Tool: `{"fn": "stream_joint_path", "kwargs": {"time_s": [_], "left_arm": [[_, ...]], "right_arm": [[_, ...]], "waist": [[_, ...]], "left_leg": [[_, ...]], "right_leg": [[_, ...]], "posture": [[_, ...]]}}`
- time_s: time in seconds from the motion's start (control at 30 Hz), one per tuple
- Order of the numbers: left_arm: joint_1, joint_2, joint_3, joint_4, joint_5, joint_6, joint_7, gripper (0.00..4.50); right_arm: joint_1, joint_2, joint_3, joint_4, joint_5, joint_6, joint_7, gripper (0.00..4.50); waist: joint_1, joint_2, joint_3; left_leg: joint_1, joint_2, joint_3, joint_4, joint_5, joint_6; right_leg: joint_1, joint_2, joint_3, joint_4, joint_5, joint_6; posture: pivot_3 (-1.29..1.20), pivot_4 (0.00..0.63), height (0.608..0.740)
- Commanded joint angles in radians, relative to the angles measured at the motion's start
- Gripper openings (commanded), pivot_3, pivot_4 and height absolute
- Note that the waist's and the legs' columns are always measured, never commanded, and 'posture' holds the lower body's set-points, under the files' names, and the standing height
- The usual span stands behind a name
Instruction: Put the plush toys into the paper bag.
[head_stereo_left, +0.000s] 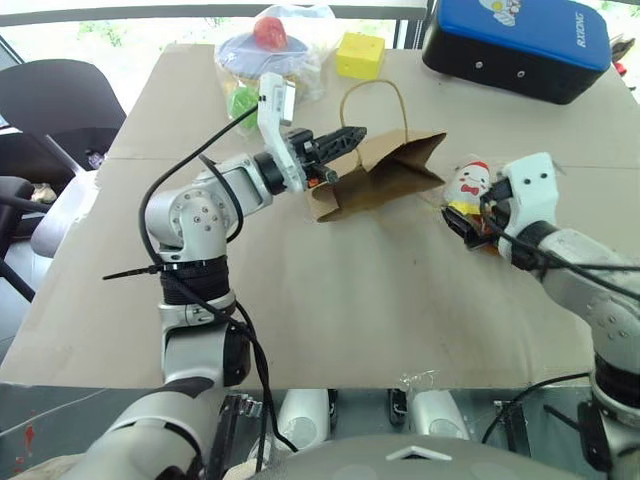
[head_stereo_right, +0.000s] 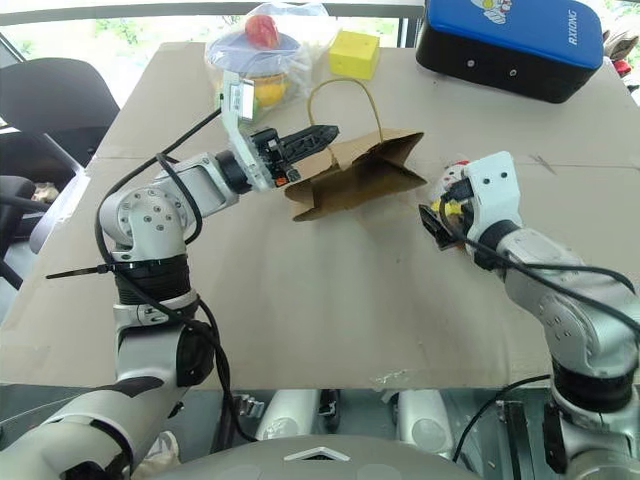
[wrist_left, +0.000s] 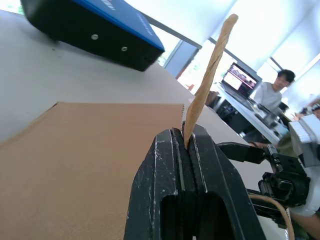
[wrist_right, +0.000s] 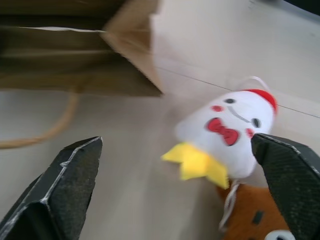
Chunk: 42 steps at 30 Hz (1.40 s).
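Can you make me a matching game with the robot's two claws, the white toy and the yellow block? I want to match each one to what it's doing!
Things:
1. left gripper
2. right gripper
3. white plush toy
4. yellow cube

What it's doing:
A. lying on the table next to the brown plush toy
B. shut on the paper bag's cord handle
C. sitting at the far end of the table
D. open wide in front of the toys

Pairs: 1-B, 2-D, 3-A, 4-C
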<state>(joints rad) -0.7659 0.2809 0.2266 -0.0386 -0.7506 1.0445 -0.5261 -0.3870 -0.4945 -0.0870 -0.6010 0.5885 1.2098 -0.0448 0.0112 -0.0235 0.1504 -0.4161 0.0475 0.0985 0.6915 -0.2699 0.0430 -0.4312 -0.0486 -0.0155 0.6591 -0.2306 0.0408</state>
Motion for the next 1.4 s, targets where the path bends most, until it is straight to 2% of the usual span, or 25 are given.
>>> {"fn": "stream_joint_path", "kwargs": {"time_s": [0.03, 0.1, 0.23, 0.27, 0.37, 0.47, 0.57, 0.6, 0.7, 0.8, 0.97, 1.03, 1.1, 1.23, 1.4], "left_arm": [[-0.002, -0.014, 0.027, -0.045, -0.023, -0.012, 0.053, 0.00], [0.006, -0.017, 0.018, -0.062, -0.020, -0.025, 0.061, 0.00], [0.018, -0.021, 0.006, -0.084, -0.013, -0.042, 0.076, 0.00], [0.020, -0.019, 0.006, -0.088, -0.013, -0.046, 0.078, 0.00], [0.026, -0.019, 0.009, -0.098, -0.018, -0.053, 0.088, 0.00], [0.034, -0.020, 0.016, -0.105, -0.023, -0.055, 0.098, 0.00], [0.039, -0.028, 0.022, -0.104, -0.036, -0.050, 0.107, 0.00], [0.039, -0.030, 0.023, -0.100, -0.042, -0.046, 0.108, 0.00], [0.033, -0.037, 0.025, -0.085, -0.069, -0.025, 0.106, 0.00], [0.009, -0.044, 0.017, -0.049, -0.083, -0.020, 0.097, 0.00], [-0.053, -0.078, 0.033, 0.038, -0.123, -0.001, 0.108, 0.00], [-0.086, -0.107, 0.059, 0.076, -0.155, 0.016, 0.138, 0.00], [-0.120, -0.144, 0.101, 0.115, -0.204, 0.040, 0.189, 0.00], [-0.148, -0.205, 0.164, 0.135, -0.290, 0.082, 0.295, 0.00], [-0.140, -0.256, 0.210, 0.121, -0.364, 0.094, 0.413, 0.00]], "right_arm": [[-0.128, 0.047, 0.037, 0.193, -0.121, -0.016, -0.062, 4.47], [-0.214, 0.079, 0.060, 0.360, -0.194, -0.050, -0.089, 4.47], [-0.320, 0.125, 0.091, 0.650, -0.276, -0.178, -0.046, 4.47], [-0.327, 0.120, 0.107, 0.693, -0.295, -0.190, -0.029, 4.23], [-0.319, 0.101, 0.133, 0.737, -0.335, -0.219, 0.012, 3.19], [-0.289, 0.079, 0.138, 0.690, -0.357, -0.220, 0.044, 1.65], [-0.233, 0.051, 0.107, 0.533, -0.364, -0.269, 0.070, 0.34], [-0.208, 0.038, 0.091, 0.461, -0.359, -0.300, 0.090, 0.05], [-0.168, 0.057, -0.040, 0.228, -0.267, -0.247, 0.111, 0.05], [-0.225, 0.120, -0.175, 0.075, -0.150, -0.123, 0.091, 0.05], [-0.415, 0.389, -0.378, -0.029, 0.027, 0.044, -0.048, 0.05], [-0.457, 0.502, -0.411, -0.057, 0.066, 0.056, -0.109, 0.05], [-0.446, 0.578, -0.381, -0.078, 0.063, 0.028, -0.148, 0.05], [-0.329, 0.652, -0.247, -0.079, 0.005, -0.072, -0.162, 0.05], [-0.176, 0.687, -0.110, -0.017, -0.033, -0.198, -0.145, 0.05]], "waist": [[-0.004, 0.000, 0.000], [-0.007, 0.000, 0.000], [-0.006, 0.000, 0.000], [-0.006, 0.000, 0.000], [-0.005, 0.000, 0.000], [-0.004, 0.000, 0.000], [0.001, 0.000, 0.000], [0.002, 0.000, 0.000], [0.000, 0.001, 0.000], [-0.004, 0.001, 0.000], [-0.008, 0.001, 0.000], [-0.007, 0.001, 0.000], [-0.003, 0.001, 0.000], [0.000, 0.001, 0.000], [-0.006, 0.001, 0.000]], "left_leg": [[0.000, 0.000, 0.000, -0.001, 0.000, 0.000], [0.001, 0.000, 0.001, -0.001, 0.000, 0.000], [0.000, -0.001, 0.001, -0.003, 0.000, 0.000], [0.000, -0.001, 0.001, -0.004, 0.000, 0.000], [0.000, -0.001, 0.000, -0.005, 0.000, 0.000], [0.000, -0.001, 0.000, -0.005, 0.000, 0.000], [0.000, -0.001, 0.000, -0.004, 0.000, 0.000], [0.000, -0.001, 0.000, -0.004, 0.000, 0.000], [-0.001, -0.001, 0.000, -0.004, 0.000, 0.000], [0.000, -0.001, 0.000, -0.005, 0.000, 0.000], [0.001, 0.000, -0.001, -0.004, 0.001, -0.002], [0.000, -0.001, -0.001, -0.004, 0.001, -0.002], [0.000, -0.001, -0.002, -0.005, 0.001, -0.002], [-0.002, -0.003, -0.003, -0.005, 0.001, -0.001], [-0.002, -0.004, -0.004, -0.005, 0.001, -0.001]], "right_leg": [[0.000, 0.000, 0.000, 0.000, 0.000, 0.000], [0.000, 0.000, 0.001, 0.000, 0.000, 0.000], [-0.001, 0.000, 0.001, -0.002, 0.000, 0.000], [-0.001, 0.000, 0.001, -0.002, 0.000, 0.000], [-0.001, 0.000, 0.002, -0.002, 0.000, 0.000], [-0.001, -0.001, 0.002, -0.002, 0.000, 0.000], [0.000, -0.001, 0.002, -0.002, 0.000, 0.000], [0.000, -0.001, 0.002, -0.002, 0.000, 0.000], [-0.001, -0.001, 0.003, -0.002, 0.000, 0.001], [-0.001, 0.000, 0.003, -0.001, 0.000, 0.001], [-0.001, 0.001, 0.002, 0.000, 0.000, 0.001], [-0.001, 0.001, 0.002, 0.001, 0.000, 0.001], [-0.001, 0.000, 0.002, 0.000, 0.000, 0.001], [-0.001, -0.001, 0.002, -0.002, 0.000, 0.001], [-0.001, -0.001, 0.003, -0.002, -0.001, 0.001]], "posture": [[0.00, 0.150, 0.740], [0.00, 0.150, 0.740], [0.00, 0.150, 0.740], [0.00, 0.150, 0.740], [0.00, 0.150, 0.740], [0.00, 0.150, 0.740], [0.00, 0.150, 0.740], [0.00, 0.150, 0.740], [0.00, 0.150, 0.740], [0.00, 0.150, 0.740], [0.00, 0.150, 0.740], [0.00, 0.150, 0.740], [0.00, 0.150, 0.740], [0.00, 0.150, 0.740], [0.00, 0.150, 0.740]]}}
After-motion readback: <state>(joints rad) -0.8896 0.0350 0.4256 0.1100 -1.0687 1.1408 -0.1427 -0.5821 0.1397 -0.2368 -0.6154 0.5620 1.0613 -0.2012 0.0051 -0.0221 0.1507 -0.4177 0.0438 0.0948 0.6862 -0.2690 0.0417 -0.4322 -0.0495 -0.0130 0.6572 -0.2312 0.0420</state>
